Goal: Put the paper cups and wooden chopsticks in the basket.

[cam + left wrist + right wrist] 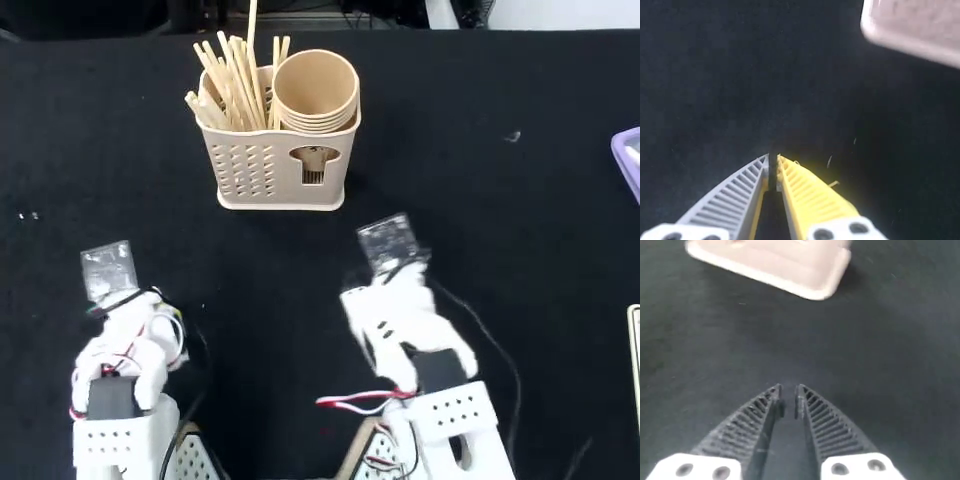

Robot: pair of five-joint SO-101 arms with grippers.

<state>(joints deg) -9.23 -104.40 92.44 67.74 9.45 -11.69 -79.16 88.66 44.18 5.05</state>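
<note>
A beige perforated basket (pixel 280 170) stands at the back middle of the black table. Several wooden chopsticks (pixel 232 80) stand in its left compartment, and a stack of paper cups (pixel 316 92) sits in its right one. My left gripper (pixel 108 270) rests low at the front left, well short of the basket; in the left wrist view its fingers (pixel 773 164) are shut on nothing, with a corner of the basket (pixel 915 25) farther off. My right gripper (pixel 390 240) sits at the front middle, shut and holding nothing (pixel 788 395), with the basket's base (pixel 775 262) ahead.
A purple container (pixel 628 160) pokes in at the right edge of the table, and a pale flat object (pixel 635 330) lies lower on that edge. Black cloth stretches between the grippers and the basket.
</note>
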